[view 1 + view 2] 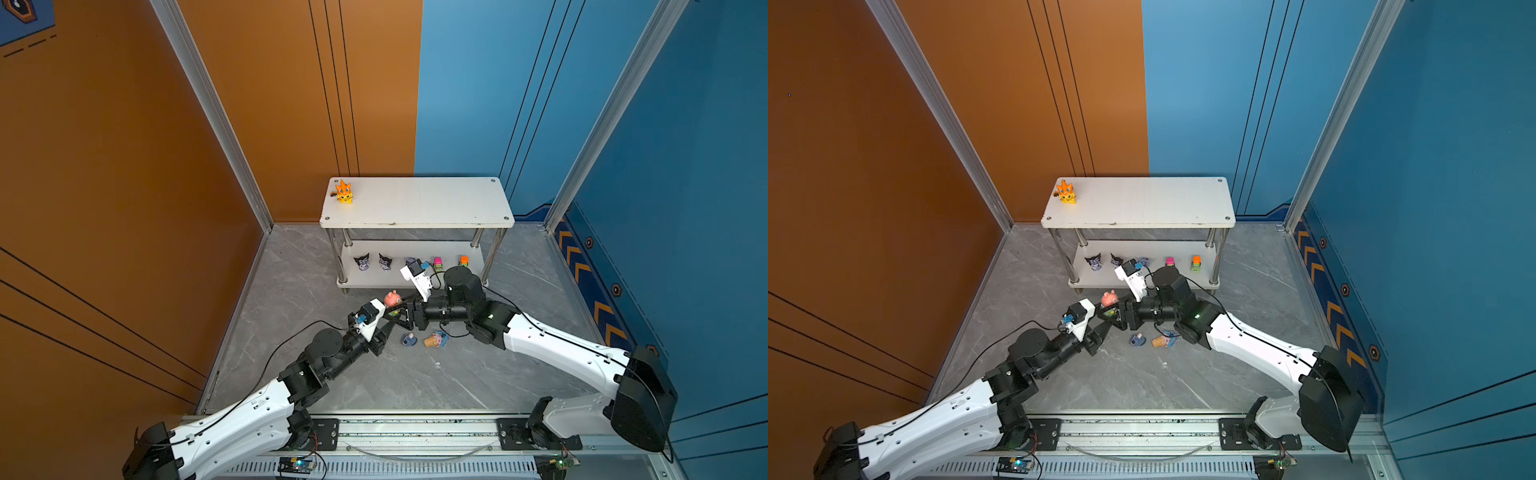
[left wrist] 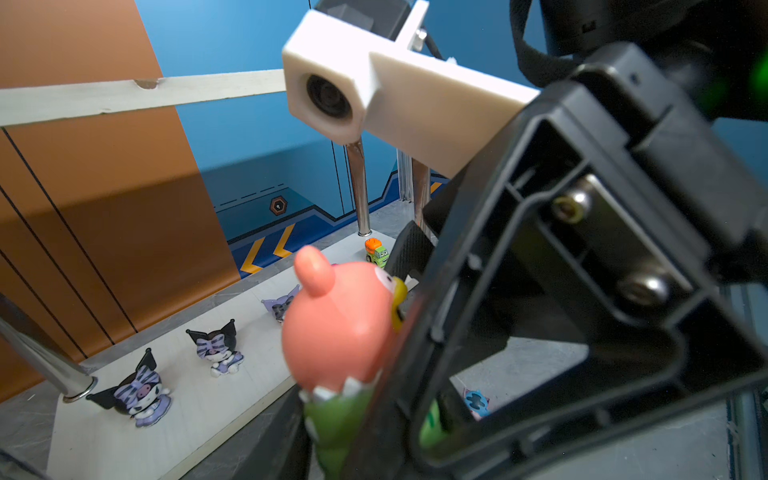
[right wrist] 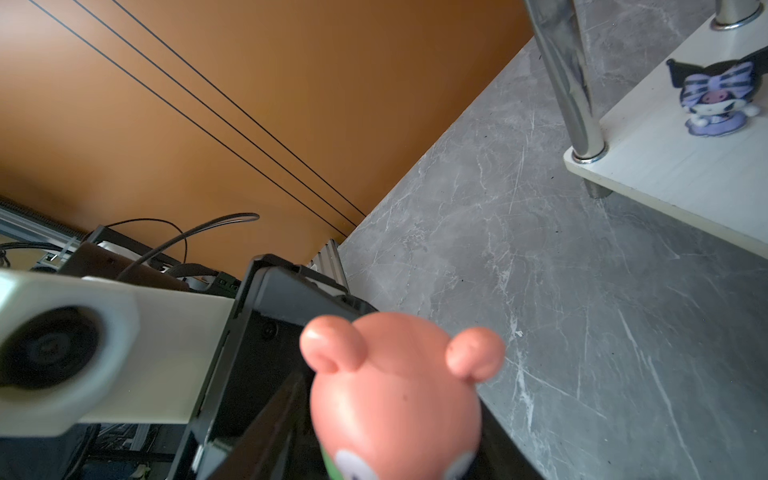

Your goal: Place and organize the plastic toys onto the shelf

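Observation:
The pink bear (image 1: 392,298) (image 2: 340,324) (image 3: 395,399), which has a green body, hangs above the floor in front of the shelf (image 1: 419,208). My left gripper (image 1: 390,320) (image 2: 332,424) is shut on its green body from the side. My right gripper (image 1: 397,309) (image 3: 395,457) straddles the same bear from the right, and its jaws stand open, wider than the head. An orange spiky creature (image 1: 344,192) stands on the top board. Three black-purple heads (image 1: 362,262) and two green toy trucks line the lower board. The grey-blue donkey (image 1: 409,339) and the blue cone toy (image 1: 435,340) lie on the floor.
Chrome posts (image 1: 494,253) frame the shelf's lower tier. The two arms meet nose to nose just in front of the lower board, and the right wrist camera (image 1: 415,274) overlaps the third head. The orange wall (image 1: 124,208) is on the left and the blue wall (image 1: 665,208) on the right.

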Robot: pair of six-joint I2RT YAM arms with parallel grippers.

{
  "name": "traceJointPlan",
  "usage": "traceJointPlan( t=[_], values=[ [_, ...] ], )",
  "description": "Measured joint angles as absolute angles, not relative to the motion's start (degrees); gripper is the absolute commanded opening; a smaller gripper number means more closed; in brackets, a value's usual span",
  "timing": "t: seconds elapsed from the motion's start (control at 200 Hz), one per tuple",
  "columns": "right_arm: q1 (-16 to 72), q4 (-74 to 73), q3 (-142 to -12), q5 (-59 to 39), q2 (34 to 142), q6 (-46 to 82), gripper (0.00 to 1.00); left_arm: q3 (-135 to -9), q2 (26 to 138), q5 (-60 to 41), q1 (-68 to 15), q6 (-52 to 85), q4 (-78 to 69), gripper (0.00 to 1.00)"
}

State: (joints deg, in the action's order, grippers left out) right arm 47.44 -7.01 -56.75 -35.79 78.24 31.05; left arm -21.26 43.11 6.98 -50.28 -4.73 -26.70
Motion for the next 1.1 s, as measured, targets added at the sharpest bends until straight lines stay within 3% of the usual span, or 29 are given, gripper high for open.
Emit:
traceJointPlan(
  t=[0.285, 0.676, 0.986, 1.096],
  values=[
    [46.15, -6.59, -56.97, -36.05, 78.24, 30.68, 0.48, -21.26, 43.07, 6.83, -50.28, -4.73, -26.46, 0.35],
    [46.09, -7.14, -58.13, -36.23, 80.23, 30.89, 0.51, -21.26, 43.07, 6.59, -50.33, -4.75, -25.43, 0.35],
    [46.39, -7.25, -58.74, -36.47, 81.14, 31.33, 0.32, -21.26, 42.52, 6.61, -50.33, -5.15, -24.34, 0.36],
    [46.39, -7.07, -58.78, -36.42, 81.12, 31.27, 0.28, -21.26, 42.54, 6.59, -50.33, -5.17, -24.34, 0.49]
  ],
)
